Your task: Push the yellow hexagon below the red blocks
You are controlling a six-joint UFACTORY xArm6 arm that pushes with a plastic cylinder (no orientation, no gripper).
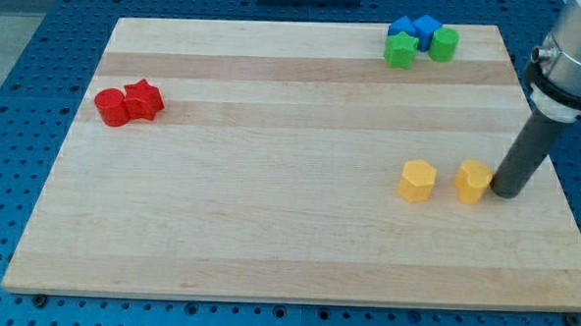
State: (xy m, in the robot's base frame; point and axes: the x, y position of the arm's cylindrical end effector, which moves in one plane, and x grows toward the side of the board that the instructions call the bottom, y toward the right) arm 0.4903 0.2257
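Two yellow blocks lie at the view's right, side by side. The left one (417, 180) looks like a hexagon; the right one (473, 181) has a less clear shape. My tip (506, 193) rests just to the right of the right yellow block, touching or nearly touching it. Two red blocks sit at the view's left: a red round block (112, 107) and a red star-like block (144, 100), touching each other. The wooden board (268, 231) carries all of them.
At the view's top right a cluster of blocks stands near the board's edge: two blue blocks (415, 31), a green star (400, 51) and a green round block (443, 44). The board lies on a blue perforated table (19, 73).
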